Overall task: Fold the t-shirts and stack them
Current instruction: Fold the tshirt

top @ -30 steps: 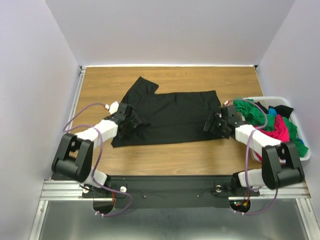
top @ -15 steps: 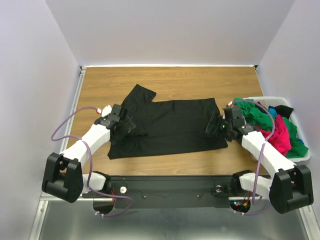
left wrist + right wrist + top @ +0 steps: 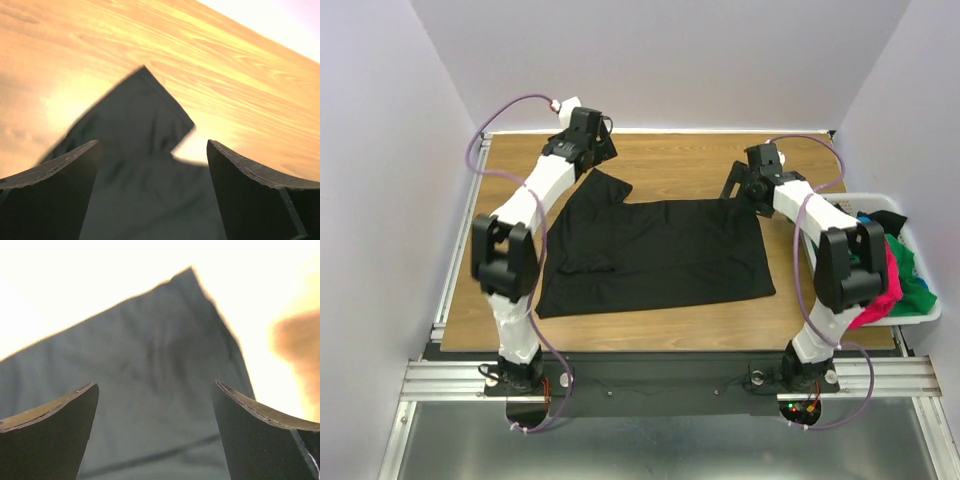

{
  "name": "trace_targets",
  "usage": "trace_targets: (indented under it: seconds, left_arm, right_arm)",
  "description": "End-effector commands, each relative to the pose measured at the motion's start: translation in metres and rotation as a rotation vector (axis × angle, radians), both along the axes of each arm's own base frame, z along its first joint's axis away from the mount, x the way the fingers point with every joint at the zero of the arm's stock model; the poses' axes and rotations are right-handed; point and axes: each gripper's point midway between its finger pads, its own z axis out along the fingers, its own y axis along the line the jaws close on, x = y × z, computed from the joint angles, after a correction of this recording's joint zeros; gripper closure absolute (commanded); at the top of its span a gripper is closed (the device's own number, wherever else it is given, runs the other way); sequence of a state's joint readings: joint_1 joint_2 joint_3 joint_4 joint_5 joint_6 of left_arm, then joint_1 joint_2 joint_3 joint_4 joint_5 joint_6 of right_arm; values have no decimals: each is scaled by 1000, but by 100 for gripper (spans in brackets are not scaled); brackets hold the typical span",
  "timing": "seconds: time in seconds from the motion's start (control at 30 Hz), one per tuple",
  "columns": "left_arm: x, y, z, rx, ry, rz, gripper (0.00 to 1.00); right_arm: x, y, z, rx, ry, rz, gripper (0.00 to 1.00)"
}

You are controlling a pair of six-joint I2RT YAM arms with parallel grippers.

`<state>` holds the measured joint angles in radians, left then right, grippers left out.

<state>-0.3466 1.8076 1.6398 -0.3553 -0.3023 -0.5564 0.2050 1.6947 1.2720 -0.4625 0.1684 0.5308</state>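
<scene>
Top external view | black t-shirt (image 3: 655, 250) lies flat, unfolded | left gripper (image 3: 598, 150) wide, empty, above its far-left sleeve | right gripper (image 3: 735, 185) wide, empty, above its far-right corner | other t-shirts (image 3: 885, 278) heaped in white basket (image 3: 928, 312) right of it | none stacked

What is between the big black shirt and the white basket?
Just bare wooden table lies beside the black shirt there, with the right arm rising over it, as the top view shows.

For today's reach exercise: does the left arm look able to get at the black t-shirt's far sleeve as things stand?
Probably yes: the left gripper hangs open close above the sleeve of the black t-shirt, with nothing in between.
</scene>
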Motion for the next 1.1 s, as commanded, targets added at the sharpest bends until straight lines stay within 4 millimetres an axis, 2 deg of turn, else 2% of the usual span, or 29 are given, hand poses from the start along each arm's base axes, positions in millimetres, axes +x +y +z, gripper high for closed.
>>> trace_targets:
  seconds: [0.0,0.03,0.07,0.1,0.13,0.17,0.2,0.23,0.27,0.3,0.33,0.4,0.43,0.53,0.6,0.73,0.8,0.87,0.9,0.93,1.07]
  left_arm:
    - [39,22,-13,151,33,4,2]
    - [49,18,-32,154,63,-17,2]
    - [56,18,-37,160,71,-33,2]
    - [69,19,-27,149,42,-39,2]
    - [76,19,-31,153,44,-41,2]
    - [84,19,-56,169,89,-49,2]
    - [95,12,-48,155,63,-76,2]
    - [101,11,-54,155,66,-85,2]
    - [107,9,-81,165,109,-96,3]
    - [117,5,-75,160,86,-102,5]
    - [119,4,-98,168,122,-112,9]
    - [125,4,-106,174,126,-109,11]
    - [126,4,-118,177,138,-110,12]
    - [128,7,-136,177,152,-109,12]
    - [128,12,-143,179,163,-99,16]
    - [122,15,-159,172,204,-99,32]
    - [119,15,-164,174,219,-106,33]
    - [117,14,-167,171,225,-109,44]
    - [116,13,-168,166,230,-113,46]
    - [115,11,-169,159,233,-120,53]
    - [111,10,-172,153,243,-126,61]
  right_arm:
    - [39,-21,17,-56,-60,-60,0]
    - [43,-23,8,-69,-44,-57,0]
    - [48,-25,9,-80,-49,-63,0]
    - [51,-26,8,-87,-47,-62,0]
    - [52,-27,5,-92,-41,-61,0]
    - [53,-26,-2,-92,-27,-56,0]
    - [52,-26,-5,-95,-20,-57,0]
    - [52,-27,-7,-95,-16,-56,0]
    - [52,-28,-11,-103,-6,-58,0]
    - [51,-29,-13,-107,-2,-61,0]
    - [51,-28,-15,-110,2,-59,0]
    - [51,-29,-17,-116,7,-58,0]
    - [52,-30,-17,-119,4,-57,0]
    - [52,-30,-16,-123,5,-53,0]
    - [53,-31,-15,-123,0,-53,0]
    - [51,-31,-14,-124,0,-56,0]
    - [50,-31,-15,-120,2,-58,0]
    - [50,-30,-17,-118,7,-60,0]
    - [51,-30,-18,-115,7,-58,0]
    - [50,-30,-19,-114,11,-61,0]
    - [49,-31,-20,-116,14,-68,0]
